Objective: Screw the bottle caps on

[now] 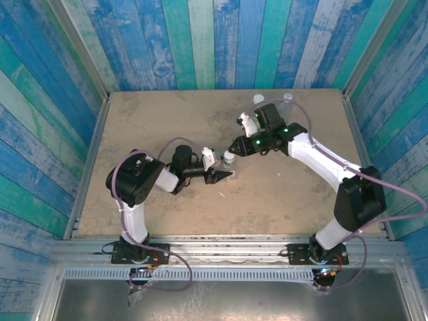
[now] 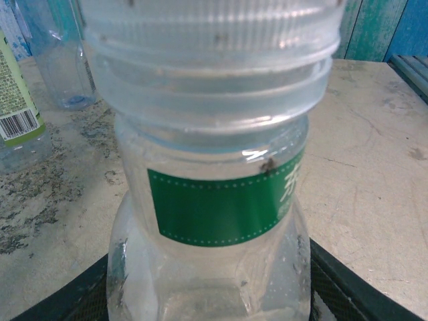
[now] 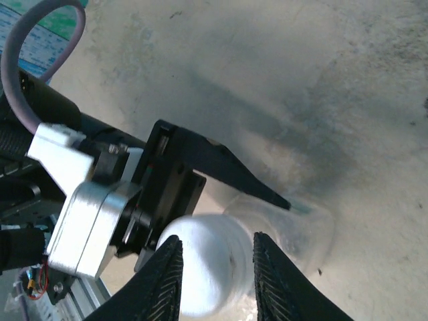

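A short clear bottle (image 2: 214,200) with a green label stands between my left gripper's (image 2: 210,297) black fingers (image 2: 73,297), which are part open around its lower body. A white bottle cap (image 2: 207,40) sits on its neck. From above, the bottle (image 1: 229,161) stands mid-table with the left gripper (image 1: 224,175) reaching around it from the left side. My right gripper (image 1: 235,146) comes down onto it from the far right. In the right wrist view the cap (image 3: 207,267) lies between the right gripper's (image 3: 215,241) ribbed fingers (image 3: 274,281), which stand narrowly open close beside it.
Two more bottles stand at the table's far edge: a taller one with a pale green label (image 2: 17,114) (image 1: 258,99) and a blue-tinted one (image 2: 60,60) (image 1: 287,98). Blue-green plank walls enclose the tan table (image 1: 154,134).
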